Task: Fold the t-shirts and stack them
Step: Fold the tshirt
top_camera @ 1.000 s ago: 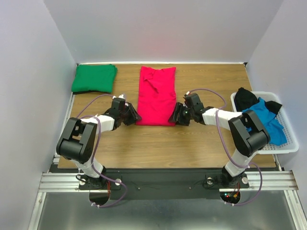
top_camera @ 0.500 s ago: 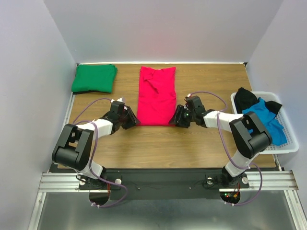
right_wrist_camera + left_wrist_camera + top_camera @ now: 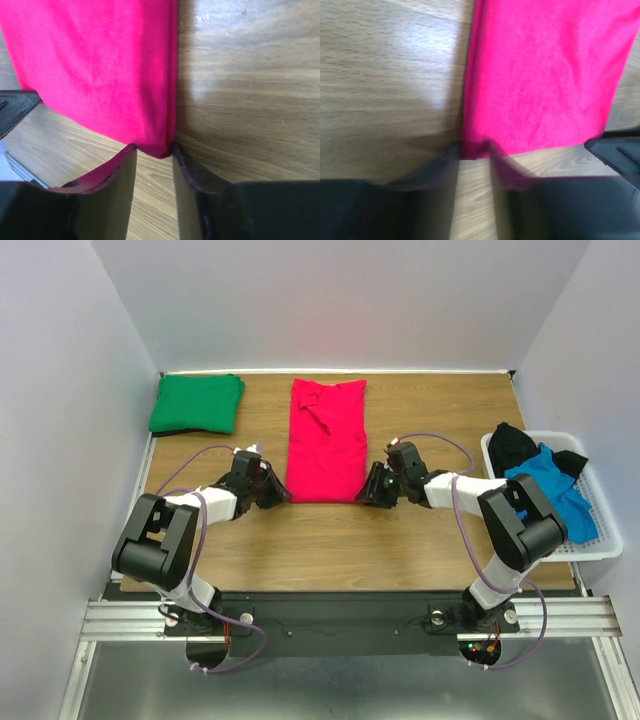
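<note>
A crimson red soft cloth t-shirt [image 3: 95,65] lies flat on the brown wood-grain tabletop [image 3: 250,85]. Its nearest corner sits between the two black fingertips [image 3: 120,172] of the right claw [image 3: 152,156], whose jaws stand apart on either side of it. A black angular part [image 3: 15,107] shows beside the shirt's opposite side.

The brown wood-grain table [image 3: 300,540] carries a folded emerald green cloth t-shirt [image 3: 196,403] at its far left corner. A crimson red cloth t-shirt [image 3: 326,440] lies folded lengthwise at the middle, and a white slatted plastic basket [image 3: 598,551] stands at the right edge.
</note>
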Controlling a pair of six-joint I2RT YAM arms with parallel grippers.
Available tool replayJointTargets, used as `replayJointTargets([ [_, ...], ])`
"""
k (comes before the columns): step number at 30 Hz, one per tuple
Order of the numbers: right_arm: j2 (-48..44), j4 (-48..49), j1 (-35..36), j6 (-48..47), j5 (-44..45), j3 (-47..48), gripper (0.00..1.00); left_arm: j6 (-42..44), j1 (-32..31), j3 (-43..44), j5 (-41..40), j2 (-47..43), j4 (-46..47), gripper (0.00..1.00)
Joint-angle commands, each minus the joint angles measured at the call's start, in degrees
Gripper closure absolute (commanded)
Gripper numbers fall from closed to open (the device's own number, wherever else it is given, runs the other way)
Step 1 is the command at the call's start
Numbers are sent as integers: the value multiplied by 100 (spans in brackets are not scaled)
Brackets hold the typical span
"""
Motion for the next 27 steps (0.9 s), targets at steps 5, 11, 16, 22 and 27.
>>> replayJointTargets([
  [5, -173, -280, 82, -70, -110, -284, 99, 81, -246, -239, 205, 5, -424, 100],
  [11, -1447, -542, 117, -149, -523, -916, 99, -463, -851, -1091, -102, -1830, -967, 100],
  [16, -2704, -1228, 152, -237, -402, -1075, 99, -842, -1187, -1136, -499, -3604, -1961, 100],
  [22, -3453, -1853, 161, -413, -58, -399, 99, -1009, -1196, -383, -1042, -4382, -2621, 100],
  [27, -2761, -1888, 152, -606, 169, 635, 100, -746, -1169, 706, -1780, -3568, -2973, 100],
])
